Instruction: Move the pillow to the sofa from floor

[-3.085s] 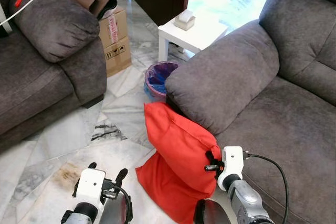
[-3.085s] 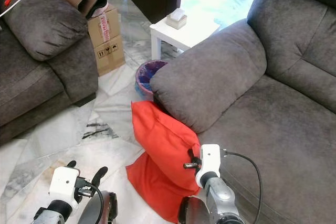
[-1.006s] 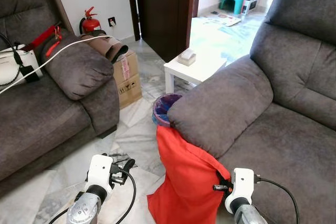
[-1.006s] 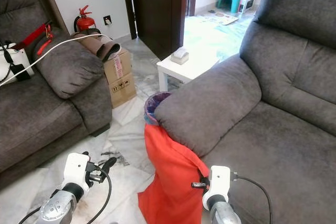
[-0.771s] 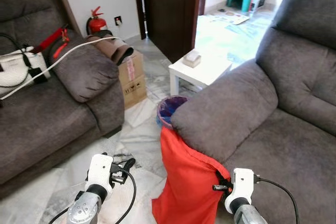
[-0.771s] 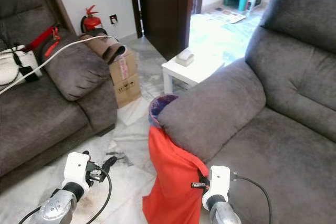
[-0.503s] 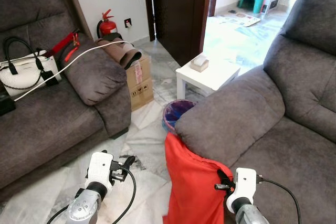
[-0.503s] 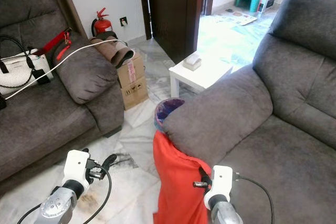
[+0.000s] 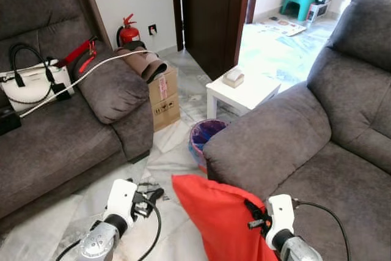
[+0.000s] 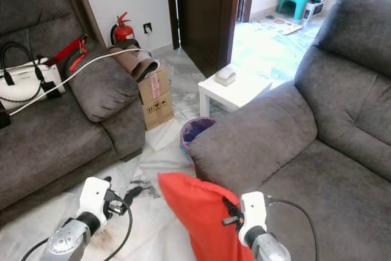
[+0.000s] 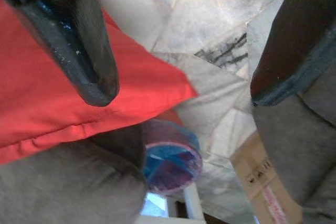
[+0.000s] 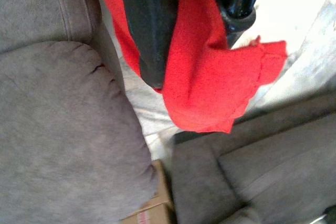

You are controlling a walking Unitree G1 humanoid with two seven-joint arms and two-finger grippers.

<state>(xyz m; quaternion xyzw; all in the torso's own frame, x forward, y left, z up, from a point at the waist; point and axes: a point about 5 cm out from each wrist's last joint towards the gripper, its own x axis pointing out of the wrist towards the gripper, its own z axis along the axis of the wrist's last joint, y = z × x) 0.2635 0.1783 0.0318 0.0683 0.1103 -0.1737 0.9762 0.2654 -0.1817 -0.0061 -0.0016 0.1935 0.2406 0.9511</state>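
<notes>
Red pillow (image 9: 223,218) now hangs partly lifted from the floor (image 9: 174,151) in my right pincer (image 12: 191,40), which is clamped on its corner; half a second ago it still drooped down against the sofa (image 9: 317,163) arm. The lift is under way, I judge, and the swing onto the seat remains. My left pincer (image 11: 178,51) waits, spread wide and empty. The right wrist view shows cloth pinched between my fingers (image 12: 149,30); the head views show that too.
</notes>
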